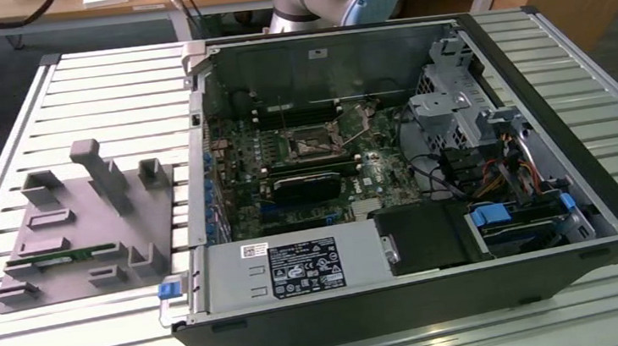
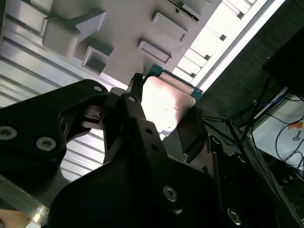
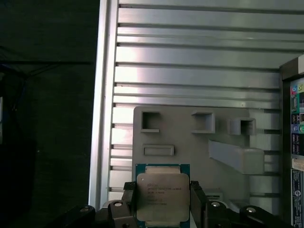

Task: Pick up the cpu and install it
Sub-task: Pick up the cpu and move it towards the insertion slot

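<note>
I have the pincer [image 3: 163, 202] clamped on the cpu [image 3: 163, 195]. In the first wrist view its two black fingers [image 3: 127, 199] press against opposite edges of the chip, whose silver top faces the camera with a thin green border around it. In the second wrist view the cpu [image 2: 167, 108] glares bright between the same fingers [image 2: 190, 130] of the pincer [image 2: 166, 102].

Just beyond the held chip lies the grey fixture plate [image 3: 180, 137]. Its raised pockets [image 3: 152, 122] and long wedge block [image 3: 236, 156] are the nearest things that could catch. The chip hangs well clear of the plate.

To one side of the pincer, the back wall of the computer case [image 3: 295, 142] closes off the room. To the other side, the slatted table [image 3: 199, 52] ends at a rail, with dark floor [image 3: 47, 123] past it. Ahead of the pincer, past the plate, the slats run open.

In the exterior view the computer case [image 1: 295, 268] lies open on the table [image 1: 107, 82]. The socket [image 1: 312, 145] sits deep among the boards, walled in by the case sides. The fixture plate [image 1: 86, 220] beside the case holds a memory stick [image 1: 51, 259].
</note>
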`<state>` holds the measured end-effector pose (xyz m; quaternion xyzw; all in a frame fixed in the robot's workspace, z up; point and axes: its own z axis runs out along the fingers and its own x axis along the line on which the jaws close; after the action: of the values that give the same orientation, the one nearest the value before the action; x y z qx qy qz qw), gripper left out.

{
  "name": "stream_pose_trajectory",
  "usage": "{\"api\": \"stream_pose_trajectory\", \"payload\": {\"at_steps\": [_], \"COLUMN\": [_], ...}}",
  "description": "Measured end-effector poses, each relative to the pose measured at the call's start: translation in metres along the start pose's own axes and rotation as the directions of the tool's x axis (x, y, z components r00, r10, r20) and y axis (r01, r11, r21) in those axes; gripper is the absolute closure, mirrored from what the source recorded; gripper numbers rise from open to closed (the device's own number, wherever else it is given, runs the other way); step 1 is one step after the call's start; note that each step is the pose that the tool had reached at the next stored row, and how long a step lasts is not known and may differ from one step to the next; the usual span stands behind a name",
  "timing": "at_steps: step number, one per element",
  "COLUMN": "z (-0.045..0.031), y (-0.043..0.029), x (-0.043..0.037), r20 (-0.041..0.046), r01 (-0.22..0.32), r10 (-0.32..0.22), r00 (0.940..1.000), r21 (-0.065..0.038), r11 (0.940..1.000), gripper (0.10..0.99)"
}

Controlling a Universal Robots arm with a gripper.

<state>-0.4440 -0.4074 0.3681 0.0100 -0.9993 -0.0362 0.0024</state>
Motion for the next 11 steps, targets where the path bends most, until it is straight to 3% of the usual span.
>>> {"api": "stream_pose_trajectory", "payload": {"at_steps": [11], "z": [-0.0310], "y": [0.0059], "x": [0.0001], "r20": [0.0001], "r01": [0.000], "r10": [0.000], "r00": [1.0000], "r21": [0.000], "r11": [1.0000], "gripper": [0.545]}}
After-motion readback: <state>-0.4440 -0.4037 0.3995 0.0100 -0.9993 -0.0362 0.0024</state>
